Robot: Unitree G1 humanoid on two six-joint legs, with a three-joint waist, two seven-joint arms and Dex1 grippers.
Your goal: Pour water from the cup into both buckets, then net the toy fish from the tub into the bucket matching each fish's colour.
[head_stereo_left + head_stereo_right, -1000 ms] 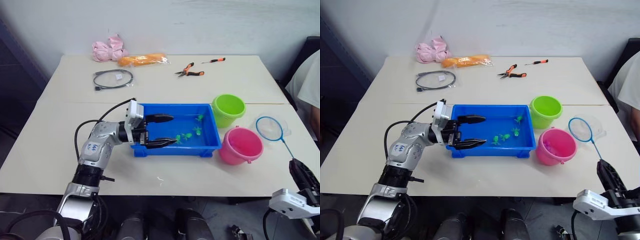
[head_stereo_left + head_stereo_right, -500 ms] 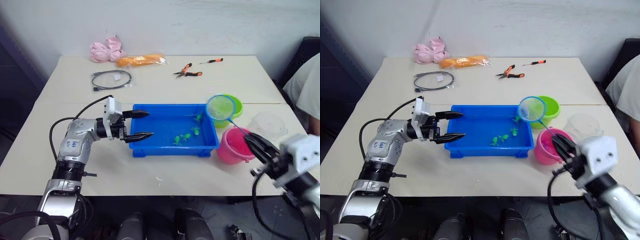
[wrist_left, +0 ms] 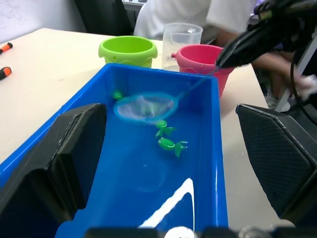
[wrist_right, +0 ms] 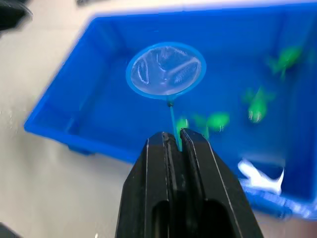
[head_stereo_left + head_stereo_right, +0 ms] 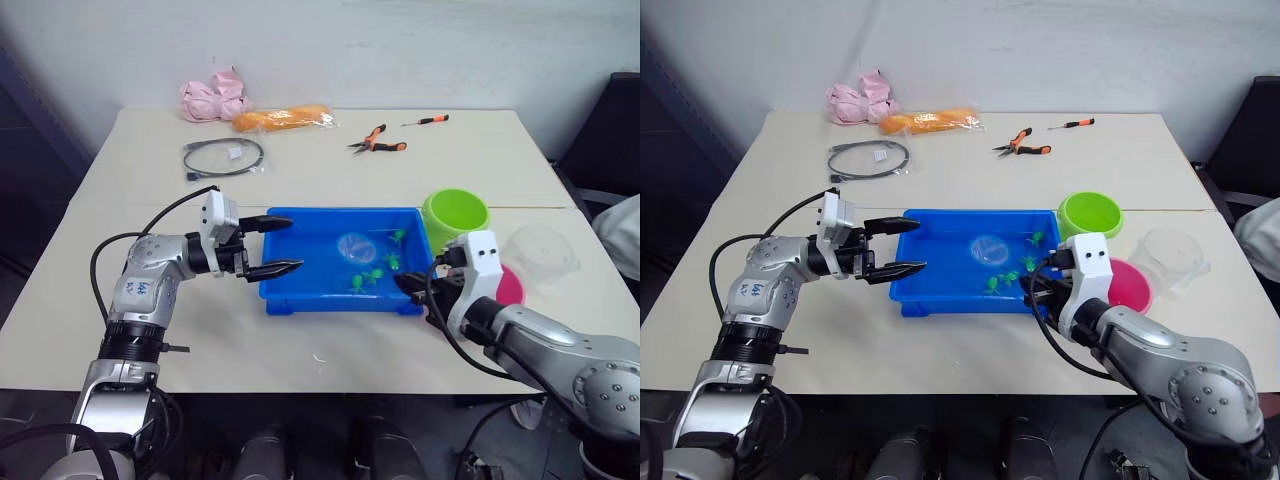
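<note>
The net (image 4: pixel 166 69) hangs inside the tub (image 5: pixel 300 290), its blue-rimmed hoop straight ahead of the right gripper (image 4: pixel 174 140), whose two black fingers are pressed together on the thin handle. The hoop sits low over the tub's blue floor, just beside the green toy fish (image 5: pixel 374 272); three or four of them show, all on the side of the hoop toward the buckets, none inside the mesh as far as can be seen. No pink fish can be made out. The left gripper (image 5: pixel 277 244) has its jaws spread wide at the tub's opposite short end, one finger over the rim and the other just outside the near wall, touching nothing that can be seen; in its wrist view the tub runs away between the two fingers, with the hoop and fish well ahead of them. Beyond the right gripper's far side stands the green bucket (image 5: pixel 455 217), just off the tub's corner, and the pink bucket (image 5: pixel 507 286) is partly hidden behind the right wrist. The clear cup (image 5: pixel 541 252) stands on the table (image 5: pixel 80 300) just beyond the pink bucket. Far behind both grippers, near the table's back edge, lie a coiled black cable (image 5: pixel 224 158), orange-handled pliers (image 5: pixel 377 142), a small screwdriver (image 5: pixel 426 121), an orange packet (image 5: pixel 283 119) and a pink bundle (image 5: pixel 213 98). Blue handwriting marks the left forearm, too small to read.
</note>
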